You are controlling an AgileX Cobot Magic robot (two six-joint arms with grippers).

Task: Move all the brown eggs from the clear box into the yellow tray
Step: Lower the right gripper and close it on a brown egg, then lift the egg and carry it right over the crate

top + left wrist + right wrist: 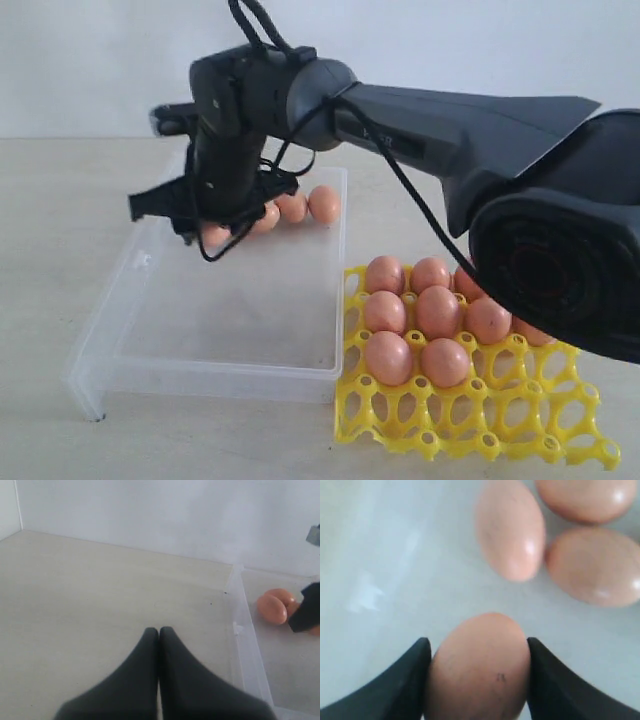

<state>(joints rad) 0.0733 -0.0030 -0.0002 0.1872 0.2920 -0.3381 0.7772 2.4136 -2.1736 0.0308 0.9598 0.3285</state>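
- right gripper [477,643] clamps one brown egg [477,675], a finger touching each side; the near end of that egg is cut off in the right wrist view
- in the exterior view the right gripper [213,225] sits over the far left part of the clear box [200,378], and cables and wrist cover most of the brown egg [215,237]; it is lifted off the box floor
- left gripper [159,630] has fingers pressed together, holds nothing, sits over bare table [90,605] just outside the clear box's wall [245,645]; not seen in the exterior view
- yellow tray [500,425] touches the box's right side; the right arm [540,240] hides its far right corner
- tray eggs [438,310] fill the far cups, about eight showing, exact count unclear behind the arm; near cups are bare
- five loose eggs [510,530] lie on the box floor close together, just beyond the gripped one, along the far wall
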